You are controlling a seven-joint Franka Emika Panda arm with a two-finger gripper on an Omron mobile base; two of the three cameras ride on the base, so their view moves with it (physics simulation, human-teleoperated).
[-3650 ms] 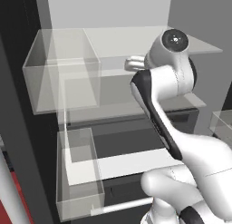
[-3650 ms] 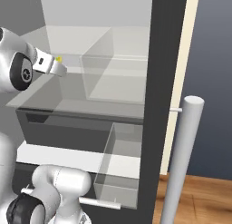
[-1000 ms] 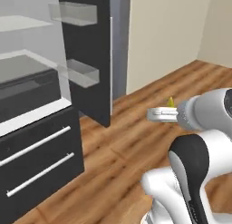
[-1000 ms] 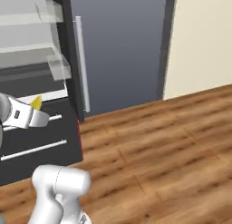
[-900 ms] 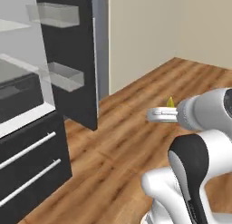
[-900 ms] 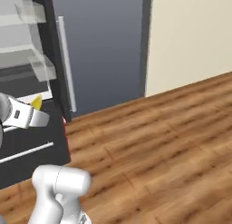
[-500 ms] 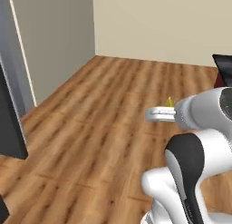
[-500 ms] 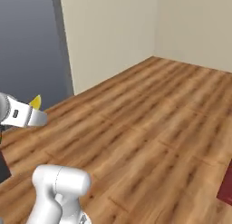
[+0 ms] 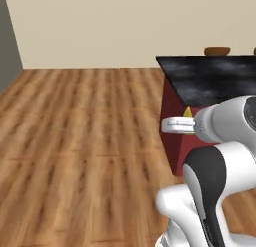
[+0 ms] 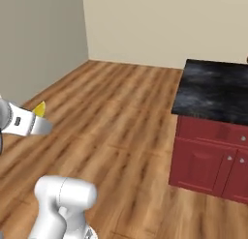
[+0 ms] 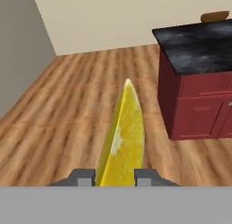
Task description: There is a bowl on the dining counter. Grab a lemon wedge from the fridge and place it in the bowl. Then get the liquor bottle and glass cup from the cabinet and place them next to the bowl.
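Observation:
My gripper (image 11: 115,177) is shut on the lemon wedge (image 11: 124,137), a bright yellow slice standing up between the two fingertips. From the left base the lemon wedge (image 9: 188,112) pokes up over the gripper (image 9: 175,125); from the right base the wedge (image 10: 39,108) sits atop the gripper (image 10: 41,124) at the left edge. The dining counter (image 9: 215,78), black marbled stone on a red base, lies ahead to the right. A brown seat back stands behind its far edge, well beyond the gripper. In the hand view the seat back shows at the top right behind the counter (image 11: 195,44).
Wooden floor (image 9: 85,131) stretches ahead to a beige wall (image 9: 115,26). A tall grey surface (image 10: 38,39) stands on the left. The counter's red base (image 10: 208,160) has panelled doors with small knobs.
The whole picture has swung round with the base: the fridge has left the views and the dining counter has come in. The lemon wedge stays gripped.

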